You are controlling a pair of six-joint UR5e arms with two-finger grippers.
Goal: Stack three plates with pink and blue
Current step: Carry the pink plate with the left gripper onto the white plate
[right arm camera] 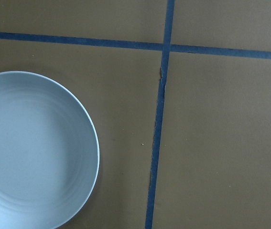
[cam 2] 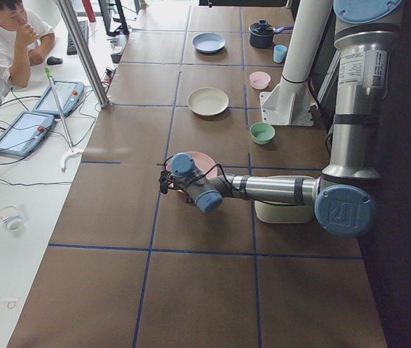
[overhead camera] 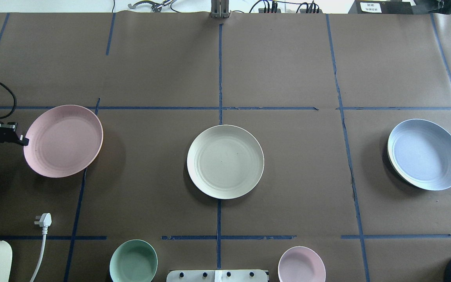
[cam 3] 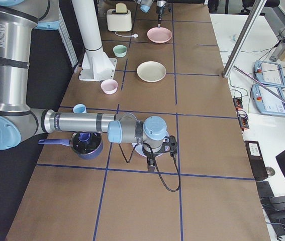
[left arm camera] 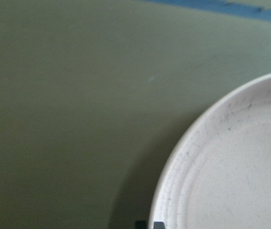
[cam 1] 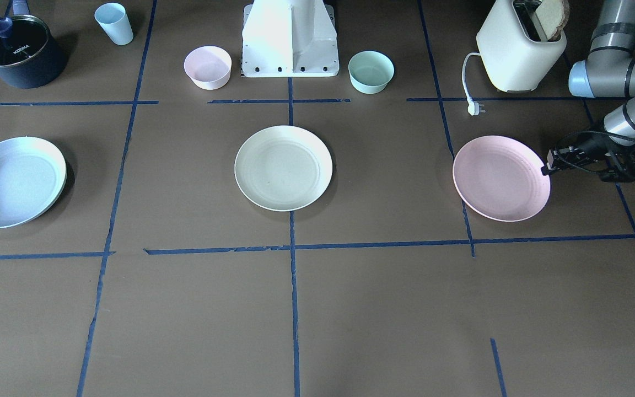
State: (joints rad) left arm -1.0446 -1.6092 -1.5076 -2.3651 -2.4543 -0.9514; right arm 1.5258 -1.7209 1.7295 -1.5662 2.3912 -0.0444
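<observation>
A pink plate (cam 1: 501,177) lies at my left end of the table, a cream plate (cam 1: 283,168) in the middle and a blue plate (cam 1: 13,182) at my right end. My left gripper (cam 1: 546,168) is low at the pink plate's outer rim, and its fingers are closed on that rim, as the left wrist view (left arm camera: 150,224) shows. My right gripper (cam 3: 151,161) shows only in the exterior right view, by the blue plate, and it is open. The right wrist view shows the blue plate (right arm camera: 30,152) from above, with no fingers in frame.
A toaster (cam 1: 518,49) with its loose plug (cam 1: 474,107) stands behind the pink plate. A pink bowl (cam 1: 207,66) and a green bowl (cam 1: 371,71) flank the robot base (cam 1: 290,38). A dark pot (cam 1: 17,52) and a blue cup (cam 1: 114,23) stand behind the blue plate.
</observation>
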